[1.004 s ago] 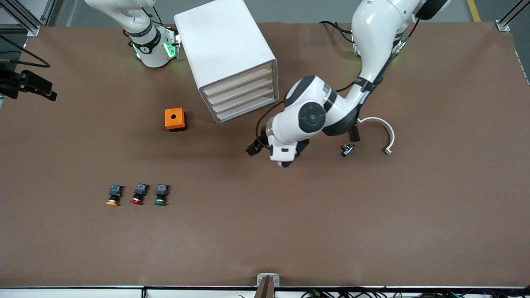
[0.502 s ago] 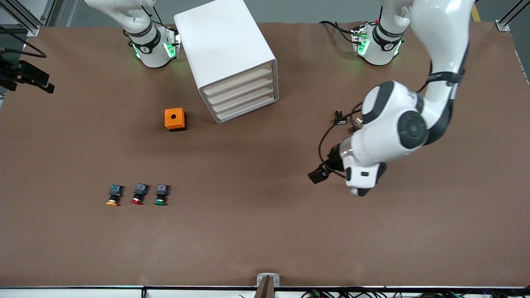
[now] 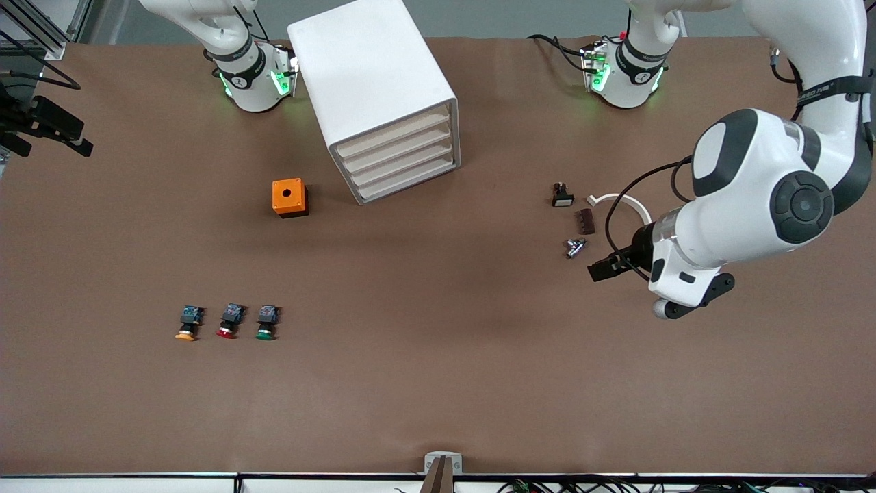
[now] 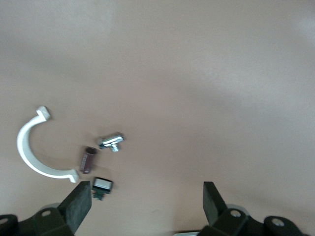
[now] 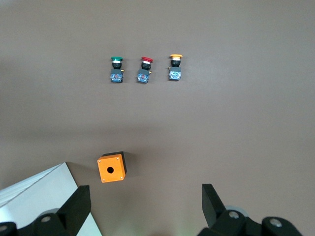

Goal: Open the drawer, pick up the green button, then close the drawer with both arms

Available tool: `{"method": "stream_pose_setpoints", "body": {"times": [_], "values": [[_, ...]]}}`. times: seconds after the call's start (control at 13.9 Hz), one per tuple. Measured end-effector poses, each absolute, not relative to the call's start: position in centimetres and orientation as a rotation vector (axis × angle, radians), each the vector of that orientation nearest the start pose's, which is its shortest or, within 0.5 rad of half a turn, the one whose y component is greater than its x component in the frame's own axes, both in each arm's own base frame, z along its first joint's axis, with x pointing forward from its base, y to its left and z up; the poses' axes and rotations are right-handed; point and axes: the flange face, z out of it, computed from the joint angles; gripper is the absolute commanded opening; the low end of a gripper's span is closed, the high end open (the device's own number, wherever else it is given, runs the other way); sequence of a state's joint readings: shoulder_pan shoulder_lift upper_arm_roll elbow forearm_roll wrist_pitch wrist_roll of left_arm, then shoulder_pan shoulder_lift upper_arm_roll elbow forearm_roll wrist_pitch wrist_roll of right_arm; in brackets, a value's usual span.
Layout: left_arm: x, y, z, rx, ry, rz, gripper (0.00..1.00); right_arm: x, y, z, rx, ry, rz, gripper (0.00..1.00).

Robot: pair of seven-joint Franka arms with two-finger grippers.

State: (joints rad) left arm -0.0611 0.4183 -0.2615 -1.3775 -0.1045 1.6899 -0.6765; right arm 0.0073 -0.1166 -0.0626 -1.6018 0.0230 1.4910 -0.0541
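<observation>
The white cabinet (image 3: pixel 373 82) stands between the arm bases, its several drawers (image 3: pixel 404 161) all pushed in. The green-capped button (image 3: pixel 266 322) lies on the table nearer to the camera, beside a red-capped one (image 3: pixel 230 320) and an orange-capped one (image 3: pixel 187 324); the right wrist view shows the green button (image 5: pixel 116 69) too. My left gripper (image 4: pixel 145 204) hangs open and empty over the table at the left arm's end, close to some small parts. My right gripper (image 5: pixel 145 206) is open and empty, high over the table at the right arm's end.
An orange box (image 3: pixel 289 197) with a hole on top sits beside the cabinet. Near the left arm (image 3: pixel 746 205) lie a white arc (image 3: pixel 635 207), a brown piece (image 3: pixel 586 221), a metal piece (image 3: pixel 575 247) and a small black switch (image 3: pixel 562 196).
The left arm has swung from in front of the drawers toward its own end of the table, uncovering the small parts. The right arm has hardly moved.
</observation>
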Motion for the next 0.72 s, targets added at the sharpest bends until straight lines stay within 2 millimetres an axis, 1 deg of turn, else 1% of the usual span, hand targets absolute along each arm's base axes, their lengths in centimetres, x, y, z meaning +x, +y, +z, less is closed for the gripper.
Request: {"method": "stream_pose_setpoints", "body": {"times": [0.22, 0.43, 0.57, 0.72], "values": [[64.3, -15.8, 49.0, -3.227, -0.521, 0.296, 1.0, 50.8, -3.2, 66.3, -3.113, -0.025, -0.008, 1.0], [63.7, -12.3, 50.2, -3.246, -0.393, 0.292, 1.0, 50.8, -3.4, 66.2, -3.112, -0.027, -0.004, 1.0], [62.7, -10.0, 51.3, -3.253, -0.299, 0.272, 1.0, 50.8, -3.4, 66.1, -3.112, -0.026, 0.001, 1.0], [61.2, -7.2, 52.4, -3.238, -0.231, 0.249, 1.0, 50.8, -3.4, 66.0, -3.112, -0.015, 0.009, 1.0]]}}
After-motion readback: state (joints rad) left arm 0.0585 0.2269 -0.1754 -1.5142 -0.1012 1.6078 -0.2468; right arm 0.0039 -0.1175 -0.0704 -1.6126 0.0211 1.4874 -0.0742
